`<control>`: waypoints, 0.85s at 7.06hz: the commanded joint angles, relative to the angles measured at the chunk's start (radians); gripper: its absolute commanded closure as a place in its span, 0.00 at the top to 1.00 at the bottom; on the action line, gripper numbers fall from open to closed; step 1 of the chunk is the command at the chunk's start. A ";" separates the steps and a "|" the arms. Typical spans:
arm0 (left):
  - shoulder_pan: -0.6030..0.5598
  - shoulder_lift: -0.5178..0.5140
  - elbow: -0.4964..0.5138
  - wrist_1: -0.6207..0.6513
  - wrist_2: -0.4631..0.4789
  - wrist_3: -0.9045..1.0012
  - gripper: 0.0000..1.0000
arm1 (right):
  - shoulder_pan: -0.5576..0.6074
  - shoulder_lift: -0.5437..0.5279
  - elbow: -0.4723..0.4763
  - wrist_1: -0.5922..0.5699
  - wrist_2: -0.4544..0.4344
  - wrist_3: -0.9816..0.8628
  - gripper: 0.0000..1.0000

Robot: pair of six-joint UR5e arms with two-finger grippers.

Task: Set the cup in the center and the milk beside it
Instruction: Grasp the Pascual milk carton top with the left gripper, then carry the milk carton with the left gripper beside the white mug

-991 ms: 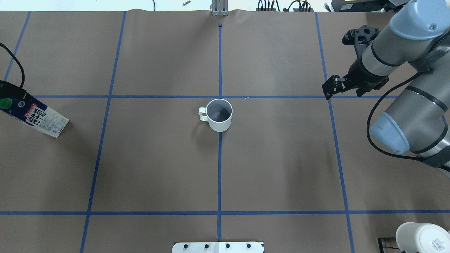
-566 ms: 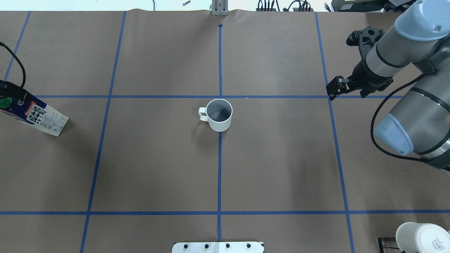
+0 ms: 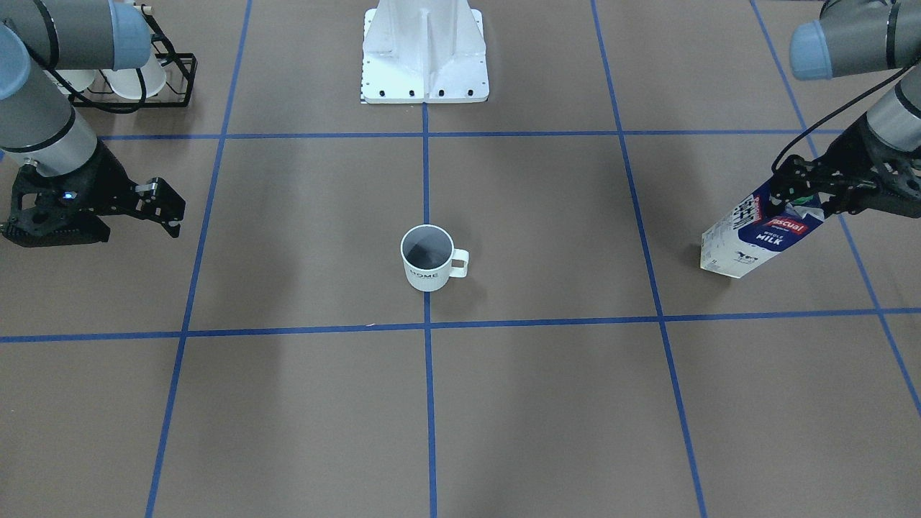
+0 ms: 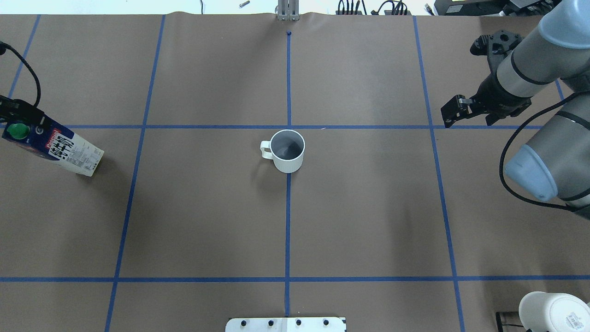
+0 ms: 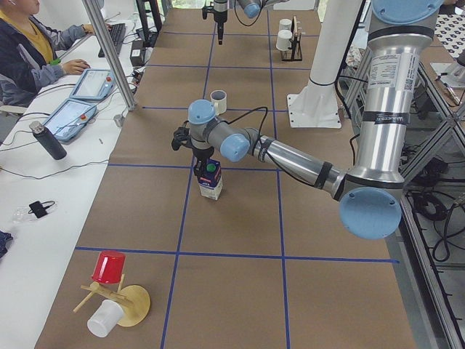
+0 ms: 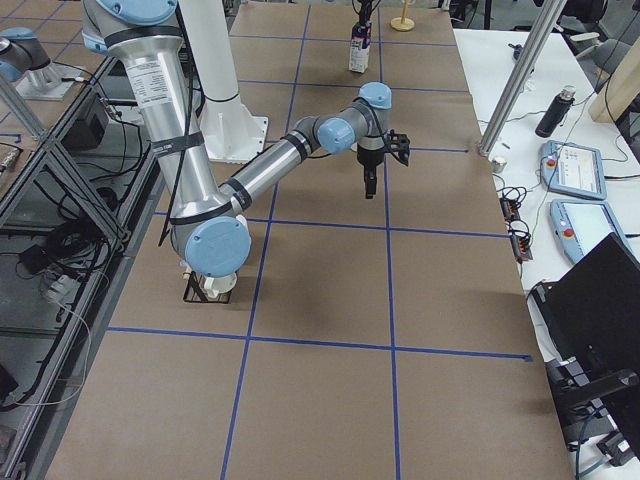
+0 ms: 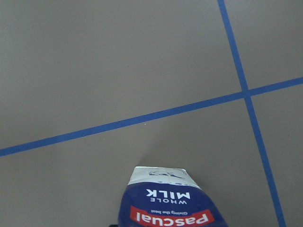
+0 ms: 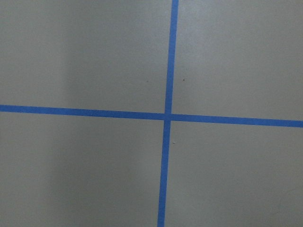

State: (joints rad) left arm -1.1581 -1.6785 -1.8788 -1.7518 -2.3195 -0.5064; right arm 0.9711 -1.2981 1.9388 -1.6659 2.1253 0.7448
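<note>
The cup, a white mug with a grey inside and "HOME" lettering, stands upright at the central tape crossing; it also shows in the front view. The milk, a white and dark-blue Pascual carton with a green cap, is far left of it. My left gripper is shut on the carton's top. I cannot tell whether the carton's base touches the table. My right gripper is open and empty, far right of the cup.
A black wire rack with white mugs stands by my right arm; one mug shows at the bottom right. The robot's white base is in front of the cup. A red cup on a wooden stand is at the left end.
My left gripper has carried the milk a little to the right, towards the cup. My right arm has drawn back to the right, away from the cup. The cup has not moved.
</note>
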 commanded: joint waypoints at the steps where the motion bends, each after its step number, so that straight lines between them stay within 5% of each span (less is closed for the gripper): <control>1: 0.001 -0.166 -0.026 0.124 -0.009 -0.189 0.15 | 0.064 -0.080 0.038 0.000 0.001 -0.082 1.00; 3: 0.129 -0.307 -0.022 0.162 0.021 -0.446 0.15 | 0.176 -0.186 0.049 -0.002 0.004 -0.279 1.00; 5: 0.295 -0.555 0.033 0.353 0.195 -0.593 0.15 | 0.272 -0.250 0.020 -0.002 0.001 -0.469 1.00; 6: 0.352 -0.616 0.093 0.353 0.256 -0.618 0.15 | 0.296 -0.280 0.009 -0.002 0.001 -0.499 1.00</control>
State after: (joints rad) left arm -0.8860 -2.1901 -1.8481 -1.4422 -2.1524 -1.0769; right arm 1.2254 -1.5410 1.9635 -1.6674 2.1261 0.3109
